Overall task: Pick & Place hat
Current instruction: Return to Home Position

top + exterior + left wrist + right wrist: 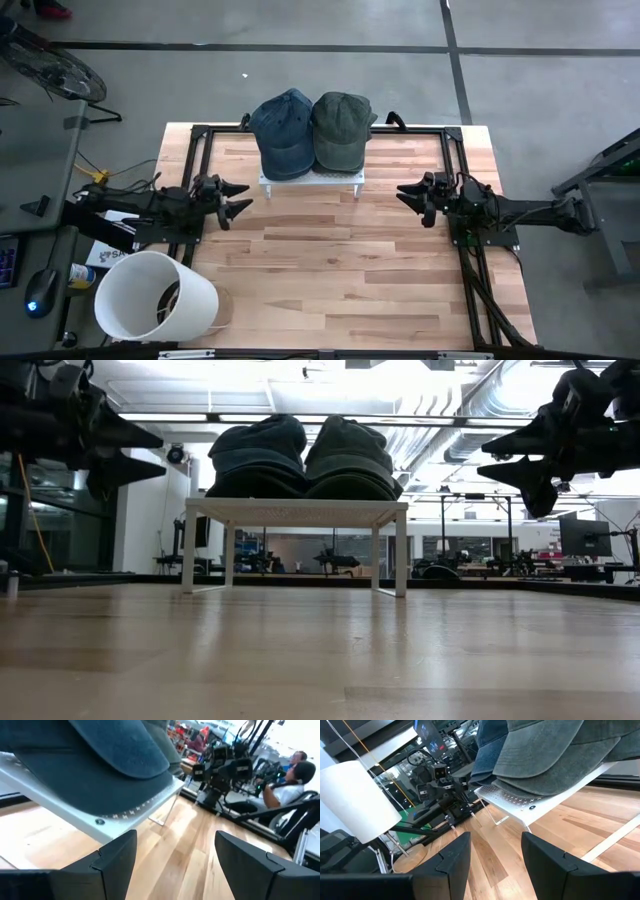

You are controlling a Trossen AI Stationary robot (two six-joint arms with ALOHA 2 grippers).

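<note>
Toward 12 o'clock on the wooden table (340,290), seen from above, the blue caps (283,133) and the gray caps (340,130) sit touching side by side on the white shelf (310,181), blue on the left. They cover most of the shelf top, so only its front strip and two legs show. How many caps make up each pile cannot be counted from overhead (the low view shows only a darker band under each crown). In both wrist views the brims stop short of the shelf's front edge and the crowns are cut off. The left gripper (243,197) hangs above the table at 9 o'clock, fingers spread and empty, with the blue caps near, at about 1 o'clock from it. The right gripper (403,198) mirrors it at 3 o'clock, likewise spread and empty, with the gray caps between 10 and 11 o'clock from it. A white bucket (150,295) stands at the 8 o'clock corner. A blurred person (290,782) sits beyond the table.
</note>
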